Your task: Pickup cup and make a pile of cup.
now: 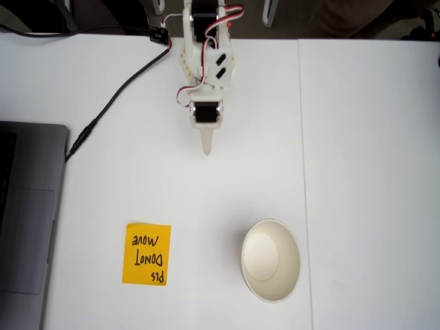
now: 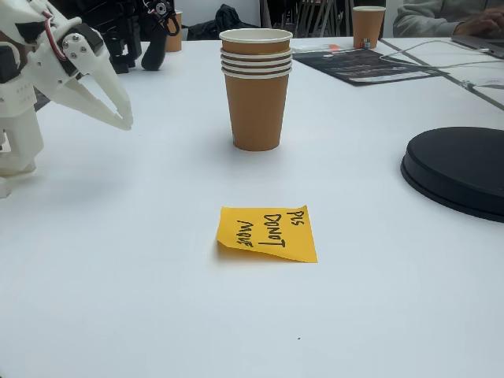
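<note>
Looks finished from how things lie: pile of cup (image 2: pixel 256 87) upright on the counter (image 1: pixel 371 137), several rims nested one over another in a fixed view, just right of the sticky note (image 1: pixel 146 254) seen from above. Park the hand (image 1: pixel 206 150), pressed together and empty, well apart from the pile. Avoid swinging low over the rims or brushing the note.
</note>
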